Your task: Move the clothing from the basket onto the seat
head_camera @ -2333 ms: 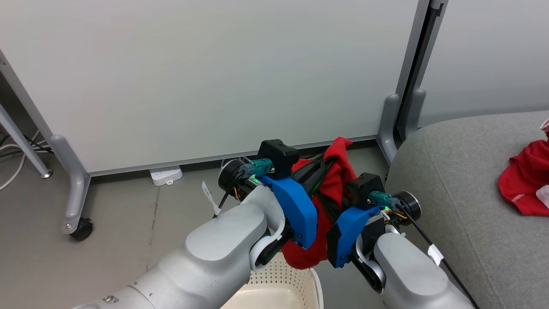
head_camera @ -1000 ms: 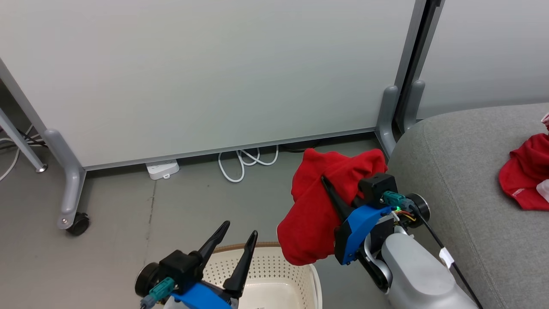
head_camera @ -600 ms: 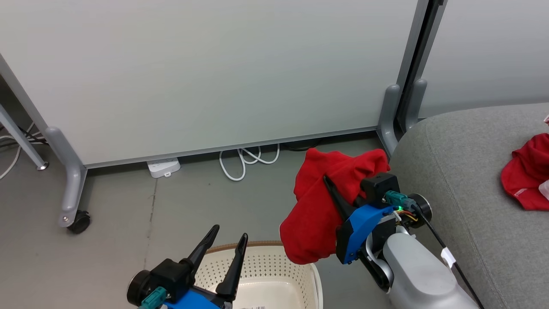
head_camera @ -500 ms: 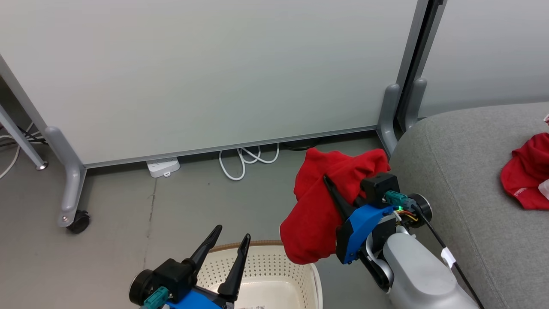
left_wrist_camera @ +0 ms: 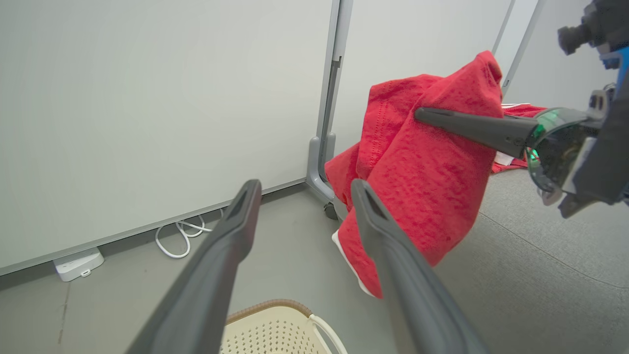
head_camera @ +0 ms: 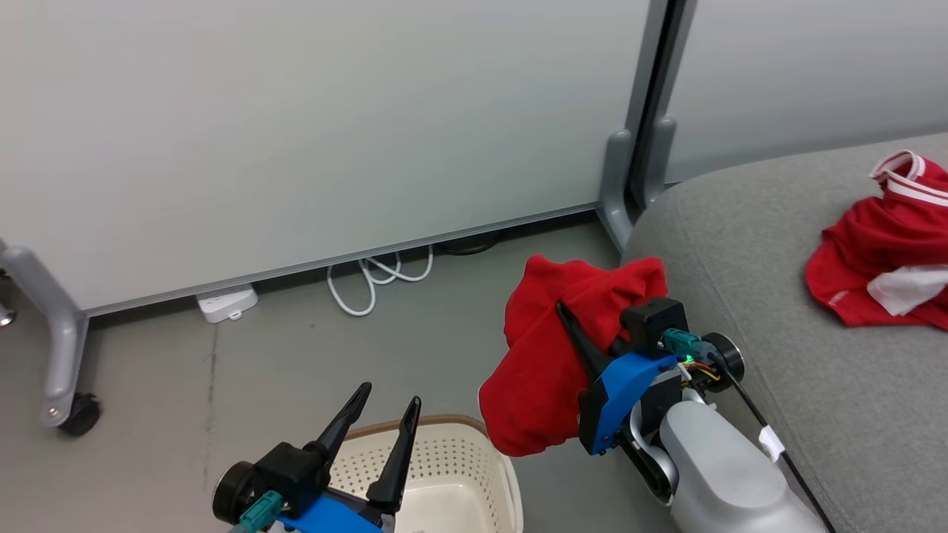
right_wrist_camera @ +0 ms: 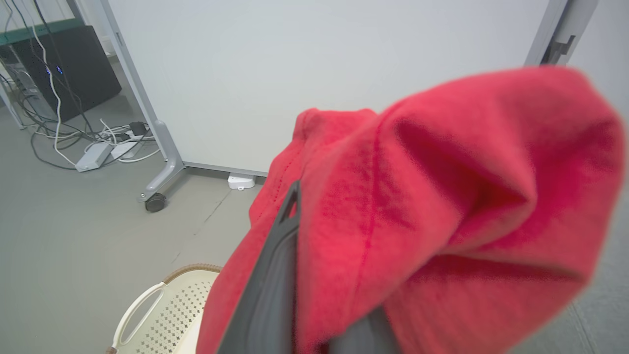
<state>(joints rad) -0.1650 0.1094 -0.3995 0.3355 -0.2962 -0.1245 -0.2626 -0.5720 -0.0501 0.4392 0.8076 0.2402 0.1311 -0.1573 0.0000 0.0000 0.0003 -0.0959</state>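
Observation:
A bright red garment point(head_camera: 552, 363) hangs draped over my right gripper point(head_camera: 578, 326), which is shut on it above the floor, just left of the grey seat point(head_camera: 748, 296). The same garment point(left_wrist_camera: 417, 167) shows in the left wrist view and covers the fingers in the right wrist view point(right_wrist_camera: 442, 206). A second red garment with white stripe trim point(head_camera: 881, 244) lies on the seat at the right. My left gripper point(head_camera: 385, 407) is open and empty above the cream basket point(head_camera: 459, 474), whose rim point(right_wrist_camera: 147, 305) shows at the bottom.
A white partition panel point(head_camera: 296, 126) on grey wheeled legs point(head_camera: 63, 355) stands behind. A white cable point(head_camera: 374, 277) and a power strip point(head_camera: 226, 303) lie on the grey floor at its base. More cables and a dark box point(right_wrist_camera: 64, 69) sit far left.
My left gripper let go of the red garment and dropped back over the basket. The right gripper keeps the garment. The camera has turned right, showing more of the seat.

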